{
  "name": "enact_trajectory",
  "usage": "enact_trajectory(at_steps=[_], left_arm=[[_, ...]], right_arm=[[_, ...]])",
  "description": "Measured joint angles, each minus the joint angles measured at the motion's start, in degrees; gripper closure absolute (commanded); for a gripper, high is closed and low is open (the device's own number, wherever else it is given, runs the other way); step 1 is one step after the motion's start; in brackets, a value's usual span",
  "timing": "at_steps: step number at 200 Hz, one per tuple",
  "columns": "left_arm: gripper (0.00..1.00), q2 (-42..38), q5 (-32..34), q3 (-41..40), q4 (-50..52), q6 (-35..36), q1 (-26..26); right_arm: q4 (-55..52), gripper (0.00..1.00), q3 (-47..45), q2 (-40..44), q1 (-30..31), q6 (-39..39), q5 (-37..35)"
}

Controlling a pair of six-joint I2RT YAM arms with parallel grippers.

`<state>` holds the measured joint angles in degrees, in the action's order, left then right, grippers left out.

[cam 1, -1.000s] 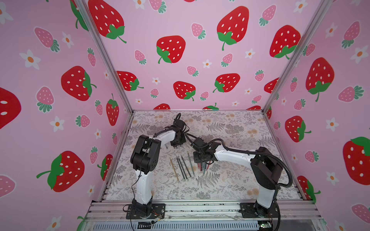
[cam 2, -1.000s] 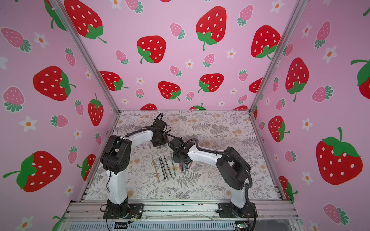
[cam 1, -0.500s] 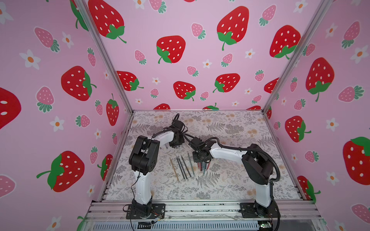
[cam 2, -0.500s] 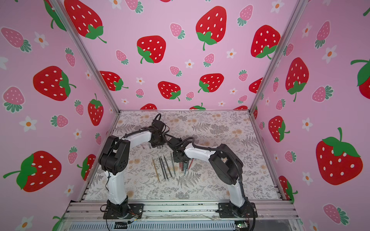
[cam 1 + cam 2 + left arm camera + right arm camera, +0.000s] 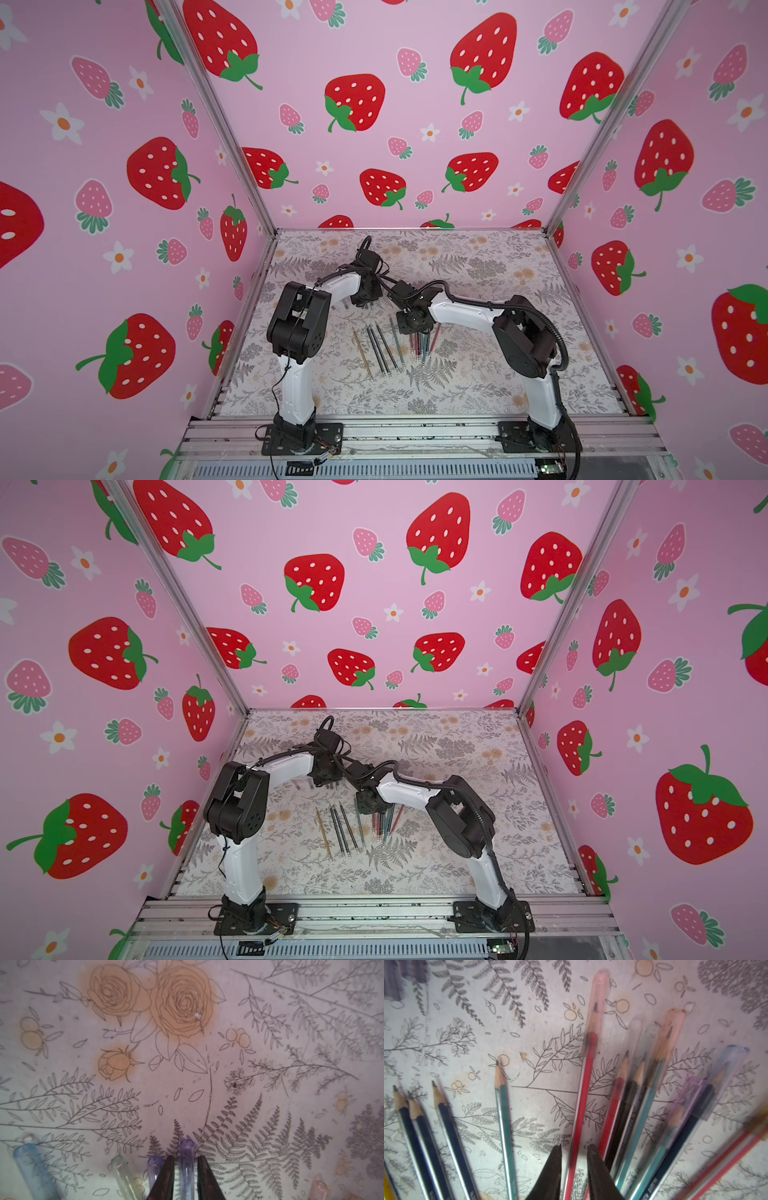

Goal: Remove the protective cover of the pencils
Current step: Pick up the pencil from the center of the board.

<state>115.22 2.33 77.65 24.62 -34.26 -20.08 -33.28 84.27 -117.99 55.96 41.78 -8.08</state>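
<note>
Right gripper (image 5: 575, 1147) gapes astride thin red pink-capped pencil (image 5: 582, 1093); left gripper (image 5: 185, 1157), apart, straddles lilac plastic cap (image 5: 187, 1147). Risk: closing off-centre skids pencil sideways.

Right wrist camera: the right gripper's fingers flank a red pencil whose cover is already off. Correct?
Not quite. The right wrist view shows the red pencil flanked by the right gripper with its pink cover on the tip, not off; the rest holds.

- The left arm (image 5: 338, 286) rises from its base, bends at the elbow and reaches forward, wrist pointing down.
- The left pincer (image 5: 186, 1157) has its jaws narrowly parted.
- The right arm (image 5: 465, 311) bends inward toward the left arm, wrist pointing down.
- The right pincer (image 5: 575, 1147) also has its jaws narrowly parted.
</note>
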Motion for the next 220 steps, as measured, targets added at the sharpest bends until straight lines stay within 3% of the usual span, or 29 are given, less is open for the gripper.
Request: enact_trajectory(at_steps=[66, 125, 220], left_arm=[[0.69, -1.62, -0.85, -0.17, -0.2, -0.02, 0.0], [0.67, -5.18, -1.14, -0.35, -0.26, -0.02, 0.11], [0.62, -12.66, -1.29, -5.4, -0.83, -0.31, 0.22]], right_arm=[[-0.72, 0.75, 1.07, -1.33, -0.07, 0.09, 0.0], [-0.7, 0.84, 1.36, -1.57, -0.26, 0.17, 0.26], [-2.71, 0.89, 3.45, -2.62, -0.22, 0.15, 1.92]])
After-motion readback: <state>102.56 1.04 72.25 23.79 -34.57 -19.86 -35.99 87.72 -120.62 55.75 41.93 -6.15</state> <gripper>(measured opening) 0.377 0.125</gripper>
